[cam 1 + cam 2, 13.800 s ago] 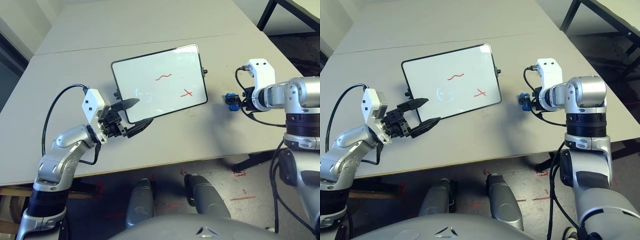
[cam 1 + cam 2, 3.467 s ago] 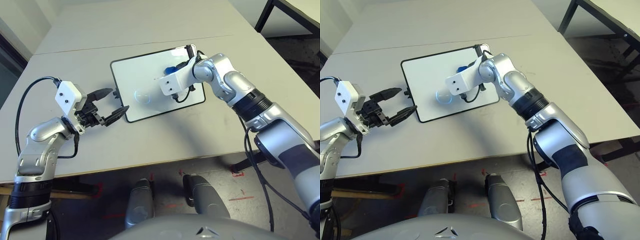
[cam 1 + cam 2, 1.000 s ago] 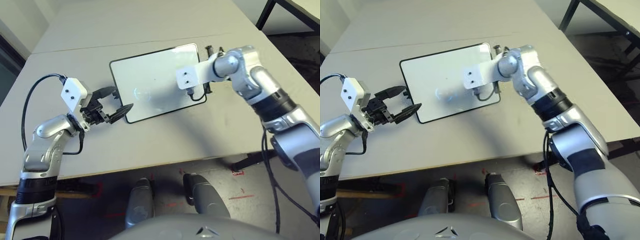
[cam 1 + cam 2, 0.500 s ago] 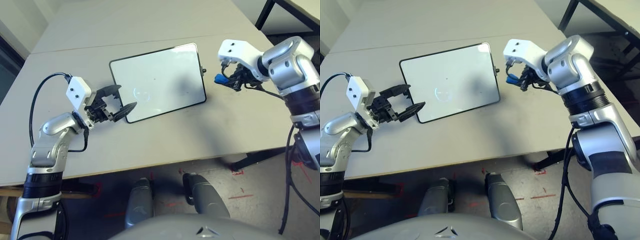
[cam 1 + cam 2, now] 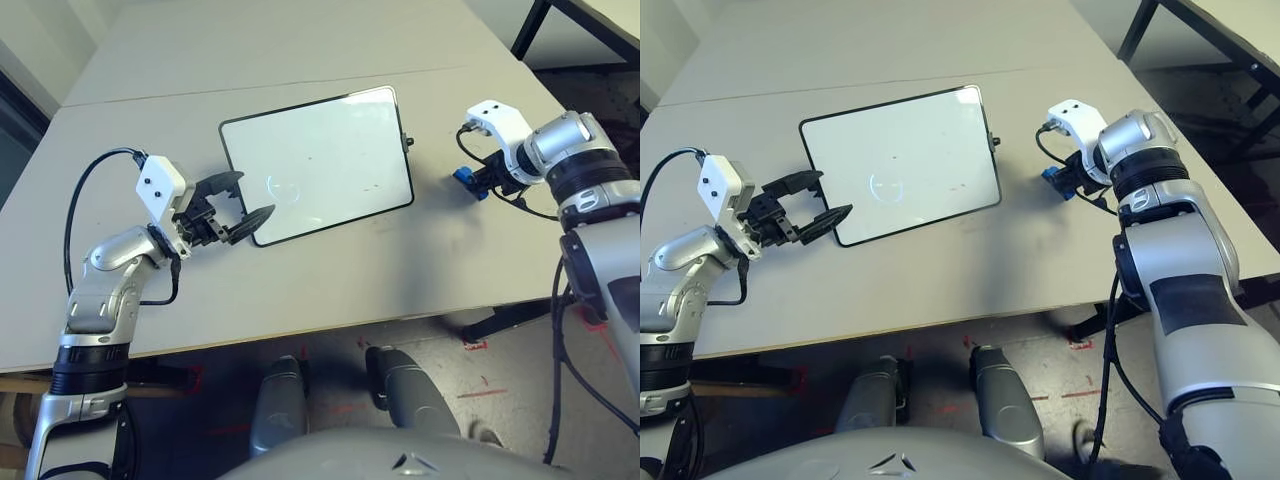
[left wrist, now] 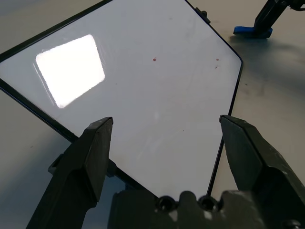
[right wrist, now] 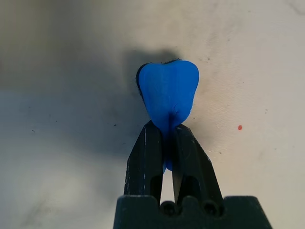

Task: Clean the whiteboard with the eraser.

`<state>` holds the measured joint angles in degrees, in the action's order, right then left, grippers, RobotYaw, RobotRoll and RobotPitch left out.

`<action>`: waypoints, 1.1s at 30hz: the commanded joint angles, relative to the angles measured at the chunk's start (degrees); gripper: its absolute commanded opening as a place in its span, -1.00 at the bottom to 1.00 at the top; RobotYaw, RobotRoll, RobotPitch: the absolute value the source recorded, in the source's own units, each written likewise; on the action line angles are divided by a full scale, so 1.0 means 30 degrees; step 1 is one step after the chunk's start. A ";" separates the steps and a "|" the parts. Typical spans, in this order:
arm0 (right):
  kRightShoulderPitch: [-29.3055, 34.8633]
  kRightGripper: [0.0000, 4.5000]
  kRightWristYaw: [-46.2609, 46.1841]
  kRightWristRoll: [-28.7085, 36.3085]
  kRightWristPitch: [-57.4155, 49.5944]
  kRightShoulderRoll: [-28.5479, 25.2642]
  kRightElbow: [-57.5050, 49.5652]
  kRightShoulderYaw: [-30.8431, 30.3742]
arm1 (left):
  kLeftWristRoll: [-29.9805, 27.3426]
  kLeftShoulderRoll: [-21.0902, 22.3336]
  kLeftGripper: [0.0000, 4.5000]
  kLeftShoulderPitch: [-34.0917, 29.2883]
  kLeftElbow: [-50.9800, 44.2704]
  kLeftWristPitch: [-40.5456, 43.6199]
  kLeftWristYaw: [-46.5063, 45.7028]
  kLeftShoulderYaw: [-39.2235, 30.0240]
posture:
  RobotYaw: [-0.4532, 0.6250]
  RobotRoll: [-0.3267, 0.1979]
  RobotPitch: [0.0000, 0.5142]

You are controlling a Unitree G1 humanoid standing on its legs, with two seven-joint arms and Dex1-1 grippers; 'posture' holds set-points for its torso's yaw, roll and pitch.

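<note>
The whiteboard (image 5: 315, 165) lies flat at mid-table; its surface is white apart from a few tiny red specks. At the board's near-left corner my left gripper (image 5: 252, 194) stands open, one finger (image 6: 90, 152) on each side of that corner without touching it. Right of the board, the blue eraser (image 5: 465, 180) is down at the tabletop with my right gripper (image 7: 163, 131) shut on its pinched middle. The left wrist view also has the eraser (image 6: 252, 31) beyond the board's far corner.
The grey table (image 5: 330, 270) stretches wide around the board, with a seam line (image 5: 200, 90) behind it. Its right edge is close to my right arm, and a dark table leg (image 5: 530, 30) stands beyond it.
My right arm left the board, swung right and lowered the eraser to the table beside it. The red marks seen earlier are wiped off. The left gripper moved a short way sideways.
</note>
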<state>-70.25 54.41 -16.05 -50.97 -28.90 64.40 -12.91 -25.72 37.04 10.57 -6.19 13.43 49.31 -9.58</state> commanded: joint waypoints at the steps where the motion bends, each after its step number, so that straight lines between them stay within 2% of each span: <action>1: -0.0022 -0.81 -0.0966 0.0453 -0.0007 0.0304 0.0856 0.0354 | 0.0131 0.0235 1.00 -0.0303 -0.0452 0.0140 -0.0046 -0.0139 | -0.24 0.25 -0.51; 6: -0.0087 -0.04 -0.1215 0.0970 -0.0227 0.0346 0.0885 0.0570 | 0.0054 0.0448 1.00 -0.0433 -0.0525 0.0232 0.0012 -0.0403 | -0.22 0.25 -0.52; 12: -0.0029 0.94 -0.1082 0.2866 -0.0414 -0.0600 -0.0748 0.2429 | -0.0849 0.0582 1.00 -0.0744 -0.1009 0.0795 -0.0490 -0.1936 | -0.15 0.25 -0.51; 15: 0.0137 0.99 -0.0129 0.4269 -0.1222 -0.1126 -0.1662 0.3554 | -0.1527 0.0364 1.00 -0.0800 -0.0979 0.1003 -0.1245 -0.3282 | -0.11 0.25 -0.48; 18: 0.1139 0.99 -0.0576 0.5561 -0.0141 -0.1642 -0.3132 0.5093 | -0.2133 0.0257 1.00 -0.0877 -0.0916 0.1286 -0.2285 -0.4771 | -0.08 0.25 -0.48; 22: 0.3705 0.99 -0.1737 0.7648 0.5955 -0.1781 -0.5111 0.8220 | -0.1868 0.0182 1.00 -0.0582 0.0324 0.1578 -0.4673 -0.6561 | -0.04 0.25 -0.46; 26: 0.5180 0.99 -0.2387 0.9575 0.8490 -0.1491 -0.4940 1.0473 | -0.1176 0.0133 1.00 -0.0487 0.1824 0.1395 -0.6566 -0.7417 | -0.02 0.25 -0.45; 33: 0.7346 0.99 -0.4005 1.0441 1.3590 -0.1279 -0.4490 1.1925 | -0.0445 0.0072 1.00 0.0131 0.4690 0.0666 -0.8849 -0.8460 | -0.04 0.25 -0.44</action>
<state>-49.76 43.61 14.20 -14.17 -33.02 49.91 21.42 -28.10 37.40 10.56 5.55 16.45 24.33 -33.93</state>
